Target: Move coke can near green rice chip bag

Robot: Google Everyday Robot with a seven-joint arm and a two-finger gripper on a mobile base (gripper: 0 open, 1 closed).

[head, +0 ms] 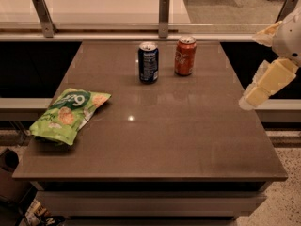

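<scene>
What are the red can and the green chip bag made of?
The coke can looks like painted metal: silver top, smooth red sides. The green rice chip bag looks like thin glossy plastic film, crinkled and catching light. The gripper hangs beyond the right edge of the table, touching neither.

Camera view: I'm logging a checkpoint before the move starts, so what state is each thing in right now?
coke can: upright at the far side of the table, not gripped.
blue can: upright beside the coke can, a gap between them.
green chip bag: lying flat at the table's left edge, far from both cans.
claw: in the air off the table's right edge, touching nothing.
</scene>
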